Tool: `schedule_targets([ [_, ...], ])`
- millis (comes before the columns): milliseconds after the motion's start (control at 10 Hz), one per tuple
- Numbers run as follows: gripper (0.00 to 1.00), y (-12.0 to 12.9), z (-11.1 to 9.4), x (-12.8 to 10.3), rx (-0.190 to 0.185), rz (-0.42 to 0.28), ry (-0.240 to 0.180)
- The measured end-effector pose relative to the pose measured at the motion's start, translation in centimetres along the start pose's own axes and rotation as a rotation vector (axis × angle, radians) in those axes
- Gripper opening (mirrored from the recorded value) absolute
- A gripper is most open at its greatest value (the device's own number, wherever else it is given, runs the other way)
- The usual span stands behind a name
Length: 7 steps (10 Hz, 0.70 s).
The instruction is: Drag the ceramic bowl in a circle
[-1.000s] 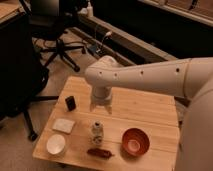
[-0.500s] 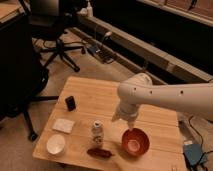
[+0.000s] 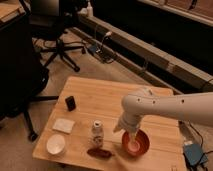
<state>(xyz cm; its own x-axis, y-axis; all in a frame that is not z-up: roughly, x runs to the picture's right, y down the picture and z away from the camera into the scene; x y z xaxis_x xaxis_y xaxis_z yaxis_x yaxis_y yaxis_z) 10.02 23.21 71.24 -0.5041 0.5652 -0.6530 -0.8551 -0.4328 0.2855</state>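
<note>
You see 1 white arm (image 3: 165,107) reaching in from the right over a wooden table (image 3: 100,95). Its gripper (image 3: 132,142) hovers above the rim of the ceramic bowl (image 3: 144,145), which sits near the table's front right corner. The jaws stand spread apart. To the bowl's left are a small bottle (image 3: 97,133) and a white bowl (image 3: 55,144).

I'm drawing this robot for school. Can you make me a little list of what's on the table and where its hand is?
table: wooden
ceramic bowl: orange-red, front edge, right in the picture
gripper: open, above the rim of the ceramic bowl
white bowl: front left corner
bottle: upright, front middle
brown packet: lying in front of the bottle
white pad: flat, behind the white bowl
black object: small, left side, farther back
</note>
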Motion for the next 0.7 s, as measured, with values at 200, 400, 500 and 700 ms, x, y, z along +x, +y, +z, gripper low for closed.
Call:
schedule_targets([
  [200, 0.65, -0.3, 1.3, -1.0, -0.004, 0.016, 0.020],
  [400, 0.65, 0.1, 2.5, -2.3, -0.025, 0.024, 0.025],
  [500, 0.60, 0.7, 3.1, -3.0, -0.044, 0.020, 0.026],
  [700, 0.42, 1.5, 3.9, -3.7, -0.065, 0.016, 0.034],
])
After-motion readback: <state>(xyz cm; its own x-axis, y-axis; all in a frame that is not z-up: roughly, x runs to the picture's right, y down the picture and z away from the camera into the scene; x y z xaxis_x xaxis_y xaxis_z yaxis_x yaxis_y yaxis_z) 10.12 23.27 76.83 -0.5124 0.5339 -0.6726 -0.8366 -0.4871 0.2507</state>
